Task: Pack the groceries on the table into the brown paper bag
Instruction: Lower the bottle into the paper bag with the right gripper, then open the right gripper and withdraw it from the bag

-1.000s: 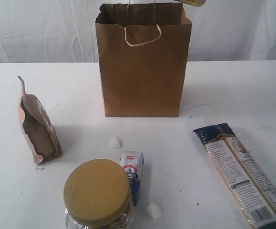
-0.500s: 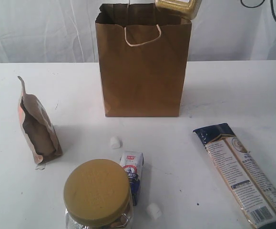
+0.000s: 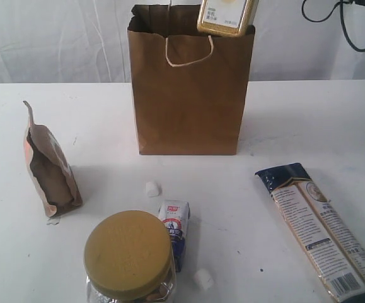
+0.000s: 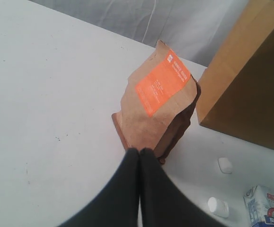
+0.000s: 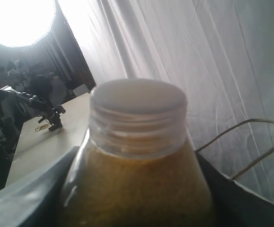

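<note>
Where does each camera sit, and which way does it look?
Exterior: in front of the table, facing across to the paper bag; a bit of the right arm shows.
Left wrist: on the left arm, looking past the shut left gripper at the pouch.
Right wrist: on the right arm, facing the curtain over the jar between its fingers.
Shared: exterior and left wrist both see pouch, paper bag.

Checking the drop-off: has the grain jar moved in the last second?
Yes. The grain jar has come down and slightly left, and now overlaps the top rim of the bag.
</note>
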`<state>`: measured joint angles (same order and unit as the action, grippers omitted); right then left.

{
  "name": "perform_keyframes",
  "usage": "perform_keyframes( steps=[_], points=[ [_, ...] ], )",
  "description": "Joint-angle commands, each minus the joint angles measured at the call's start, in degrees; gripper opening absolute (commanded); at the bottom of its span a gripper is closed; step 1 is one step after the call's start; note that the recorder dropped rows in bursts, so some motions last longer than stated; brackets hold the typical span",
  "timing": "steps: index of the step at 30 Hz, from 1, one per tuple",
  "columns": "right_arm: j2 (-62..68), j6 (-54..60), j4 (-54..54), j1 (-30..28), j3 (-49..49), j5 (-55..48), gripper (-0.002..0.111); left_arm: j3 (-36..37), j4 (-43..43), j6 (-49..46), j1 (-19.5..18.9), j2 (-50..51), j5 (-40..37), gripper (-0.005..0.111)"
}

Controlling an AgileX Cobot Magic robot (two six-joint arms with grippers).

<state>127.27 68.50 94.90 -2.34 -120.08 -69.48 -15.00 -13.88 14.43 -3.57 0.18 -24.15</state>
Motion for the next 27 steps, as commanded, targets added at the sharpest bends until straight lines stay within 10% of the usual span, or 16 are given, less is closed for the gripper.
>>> perform_keyframes(
  steps=[1, 14, 27],
  points=[
    [-0.7, 0.9, 5.1, -0.1, -0.4, -0.5, 0.000, -0.5, -0.7, -0.1, 0.3, -0.2, -0.1, 0.000],
    [-0.7, 2.2, 5.1, -0.1, -0.4, -0.5, 0.003, -0.5, -0.7, -0.3, 0.3, -0.2, -0.1, 0.000],
    [-1.0, 2.1, 5.1, 0.2, -0.4, -0.5, 0.062, -0.5, -0.7, -0.3, 0.3, -0.2, -0.1, 0.000]
  ],
)
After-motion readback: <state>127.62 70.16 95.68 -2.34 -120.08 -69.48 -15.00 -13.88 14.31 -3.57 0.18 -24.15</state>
